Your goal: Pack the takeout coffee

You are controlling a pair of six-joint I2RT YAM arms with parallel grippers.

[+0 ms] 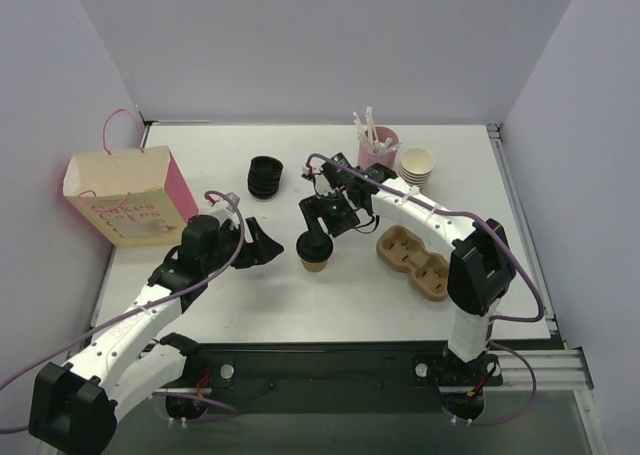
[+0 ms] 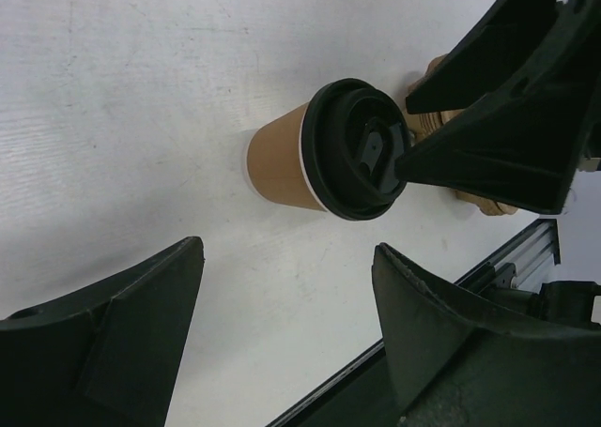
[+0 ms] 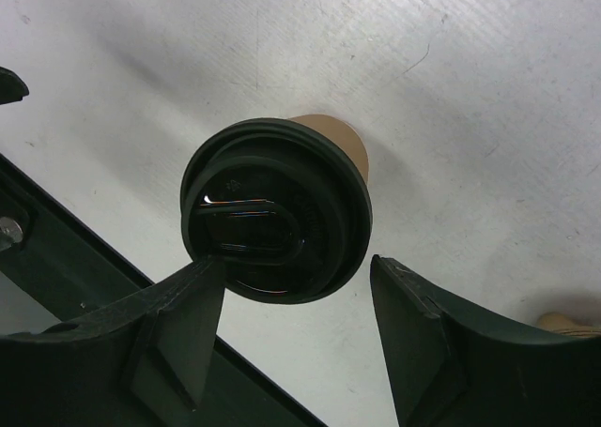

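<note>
Risks first: the right end effector point(image 3: 296, 266) is moving directly over the takeout coffee point(image 1: 315, 254), jaws apart, nothing gripped. One fingertip point(image 2: 432, 155) is seen at, or just touching, the black lid point(image 3: 272, 211) near its sip tab. If it is driven down or closed from there, the lid is likely to be pushed off-seat or the cup levered over

The left end effector point(image 2: 286, 253) is spread wide and empty, aimed at the cup's side from the left, cup not yet between the jaws. With a low or off-centre approach the cup could be shoved along the worktop point(image 1: 330, 310) instead of straddled. Both end effectors are crowded around one small cup, so finger-to-finger contact is a real risk. If the paper wall point(image 2: 277, 160) is squeezed too hard, it could be buckled and the lid popped

Cup: tan-brown paper, tapered, upright mid-worktop, lid seated flush as far as can be seen, no spill visible. It is placed just left of the moulded cup carrier point(image 1: 412, 260) and well apart from the paper bag point(image 1: 125, 197) at far left
</note>
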